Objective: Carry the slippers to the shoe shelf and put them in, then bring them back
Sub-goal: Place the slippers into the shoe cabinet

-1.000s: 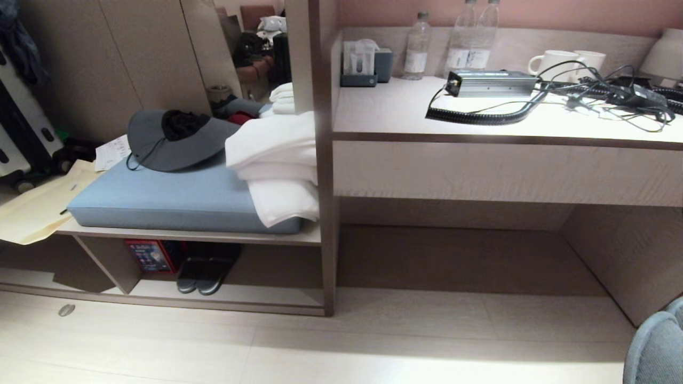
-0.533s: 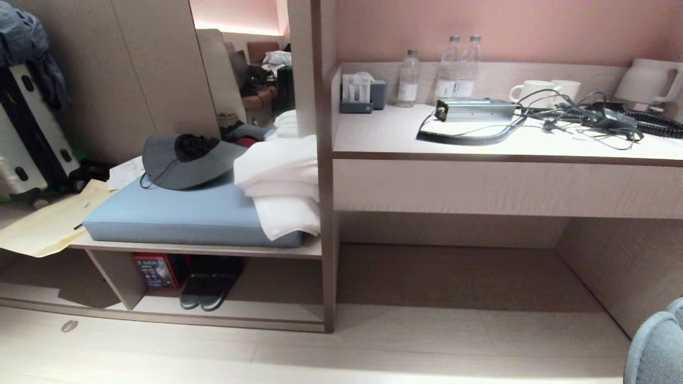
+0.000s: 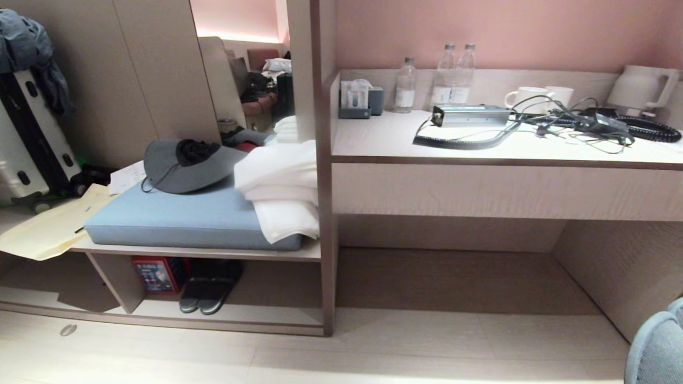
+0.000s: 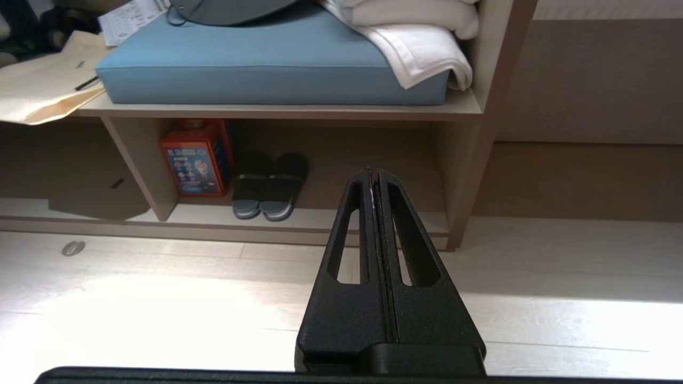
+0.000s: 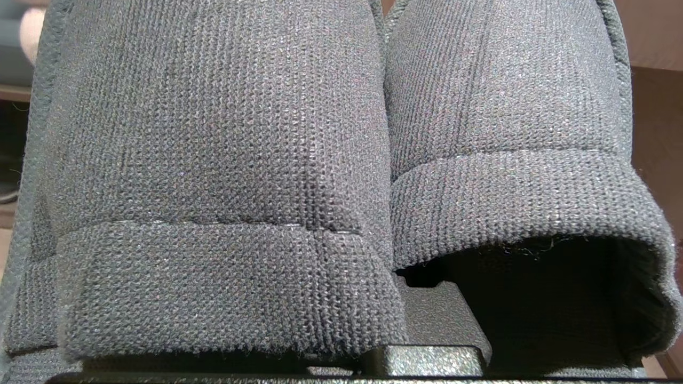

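Observation:
The slippers (image 5: 224, 160) fill the right wrist view: two dark knitted toe bands side by side, close to the camera. My right gripper (image 5: 437, 325) is shut on them where they meet; only a bit of one black finger shows under the bands. The shoe shelf (image 3: 229, 321) is the low beige cubby under the blue cushion, with an upright divider (image 3: 114, 282) and a pale base board (image 4: 331, 220). My left gripper (image 4: 373, 173) is shut and holds nothing. It hangs over the pale floor in front of the shelf. Neither arm shows in the head view.
Another dark pair with pale sole rims (image 3: 205, 296) and a red box (image 3: 155, 274) stand in the cubby beside the divider. A blue cushion (image 3: 181, 218) with a hat and white towels lies on top. A desk (image 3: 480, 149) with bottles, mugs and cables stands to the right; a suitcase (image 3: 32, 144) at far left.
The whole head picture has slid downward, so the camera has moved; a kettle on the desk has come into view. Nothing on the shelf or desk has shifted.

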### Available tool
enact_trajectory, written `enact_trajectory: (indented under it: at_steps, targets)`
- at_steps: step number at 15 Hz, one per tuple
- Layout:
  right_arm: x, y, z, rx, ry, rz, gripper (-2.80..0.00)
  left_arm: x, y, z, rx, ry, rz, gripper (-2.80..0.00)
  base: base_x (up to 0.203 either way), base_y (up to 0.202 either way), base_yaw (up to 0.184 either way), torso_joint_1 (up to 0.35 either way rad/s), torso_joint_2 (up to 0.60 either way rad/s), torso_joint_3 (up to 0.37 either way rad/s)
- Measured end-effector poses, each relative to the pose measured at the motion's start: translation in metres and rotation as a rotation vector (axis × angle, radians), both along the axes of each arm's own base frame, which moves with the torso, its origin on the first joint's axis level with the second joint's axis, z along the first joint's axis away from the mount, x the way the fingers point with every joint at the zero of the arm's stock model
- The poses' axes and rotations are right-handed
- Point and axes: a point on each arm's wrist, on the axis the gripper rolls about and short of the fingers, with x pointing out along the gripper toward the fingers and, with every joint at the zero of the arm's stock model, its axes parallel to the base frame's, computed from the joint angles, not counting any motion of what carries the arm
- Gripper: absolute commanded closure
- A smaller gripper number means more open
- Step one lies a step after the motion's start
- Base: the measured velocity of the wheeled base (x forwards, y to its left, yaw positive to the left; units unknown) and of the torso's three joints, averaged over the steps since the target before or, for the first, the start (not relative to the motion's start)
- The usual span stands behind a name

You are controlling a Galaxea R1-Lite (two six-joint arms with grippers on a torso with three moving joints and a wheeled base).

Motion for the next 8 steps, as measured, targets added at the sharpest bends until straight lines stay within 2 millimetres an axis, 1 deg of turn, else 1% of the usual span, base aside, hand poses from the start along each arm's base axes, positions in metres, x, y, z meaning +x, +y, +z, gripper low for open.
enact_trajectory:
  at_steps: [2,8]
  targets:
    - [0.0,0.0,-0.0001,0.0,0.001,0.001,0.0,0.0,0.0,0.0001,0.0,-0.001,-0.001,0.0,-0.003,0.095,0.002,0.002,0.0,0.004]
    - [0.0,0.0,-0.0001,0.0,0.001,0.0,0.0,0.0,0.0,0.0,0.0,0.0,0.0,0.0,0.0,0.196,-0.002,0.002,0.0,0.003]
